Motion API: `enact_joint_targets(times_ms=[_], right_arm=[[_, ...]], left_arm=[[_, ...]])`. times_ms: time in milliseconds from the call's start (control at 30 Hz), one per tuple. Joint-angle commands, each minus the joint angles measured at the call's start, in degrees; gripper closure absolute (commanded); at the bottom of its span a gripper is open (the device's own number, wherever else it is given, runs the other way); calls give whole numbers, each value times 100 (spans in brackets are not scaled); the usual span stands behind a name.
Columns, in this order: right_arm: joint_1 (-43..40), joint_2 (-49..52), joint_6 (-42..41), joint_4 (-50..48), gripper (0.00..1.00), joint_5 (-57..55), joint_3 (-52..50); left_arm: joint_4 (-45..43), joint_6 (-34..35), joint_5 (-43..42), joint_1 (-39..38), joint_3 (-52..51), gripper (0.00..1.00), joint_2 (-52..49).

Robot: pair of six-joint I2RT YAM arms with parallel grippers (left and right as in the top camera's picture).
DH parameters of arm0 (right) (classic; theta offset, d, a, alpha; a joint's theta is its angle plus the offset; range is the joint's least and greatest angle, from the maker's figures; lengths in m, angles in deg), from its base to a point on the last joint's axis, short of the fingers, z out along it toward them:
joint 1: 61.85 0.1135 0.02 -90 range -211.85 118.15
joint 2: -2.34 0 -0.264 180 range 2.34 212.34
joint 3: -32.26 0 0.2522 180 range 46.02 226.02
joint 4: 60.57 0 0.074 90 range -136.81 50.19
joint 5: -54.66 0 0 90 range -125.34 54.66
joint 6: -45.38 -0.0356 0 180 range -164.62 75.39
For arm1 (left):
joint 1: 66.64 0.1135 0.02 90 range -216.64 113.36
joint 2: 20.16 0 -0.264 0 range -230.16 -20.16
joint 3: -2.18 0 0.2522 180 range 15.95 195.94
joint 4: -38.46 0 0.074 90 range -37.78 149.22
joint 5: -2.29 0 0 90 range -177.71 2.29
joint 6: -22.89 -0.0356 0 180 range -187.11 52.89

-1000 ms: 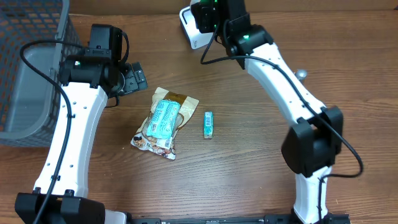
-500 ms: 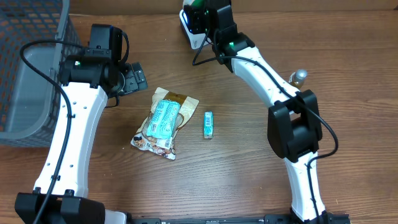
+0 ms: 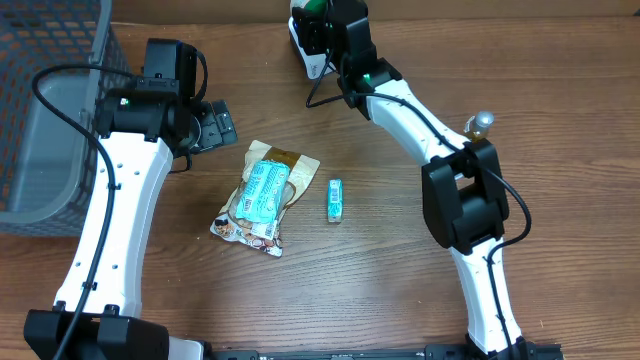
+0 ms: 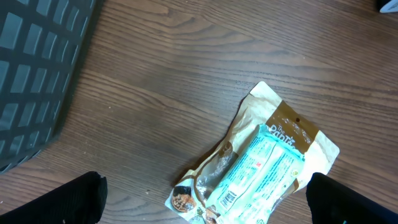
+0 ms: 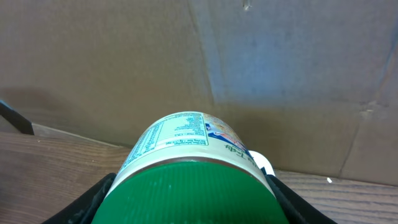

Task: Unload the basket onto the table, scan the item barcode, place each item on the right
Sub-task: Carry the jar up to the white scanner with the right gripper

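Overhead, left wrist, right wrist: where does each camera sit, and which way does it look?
Overhead: above the brown wooden table, looking straight down; both white arms show.
Left wrist: on the left arm, looking down at a brown-and-teal snack pouch; its black fingers stand wide apart.
Right wrist: on the right arm, facing a cardboard wall; its fingers grip a green-lidded white jar.
Shared: overhead also shows that pouch.

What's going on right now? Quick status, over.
Left gripper open, near snack pouch. Right gripper clamped on green-lidded jar, up by white device at far edge. Nothing seen blocking it.
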Motion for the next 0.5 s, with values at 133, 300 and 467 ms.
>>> enact_joint_targets(times_ms=[133, 300, 467], right_arm=[[-28, 210, 24, -258, 96, -299, 42], [-31, 402, -44, -498, 96, -273, 42], [-76, 439, -42, -1056, 96, -275, 42]], left_arm=[[-9, -105, -15, 9, 101, 0, 0], [-9, -107, -15, 9, 101, 0, 0], [-9, -105, -17, 9, 101, 0, 0]])
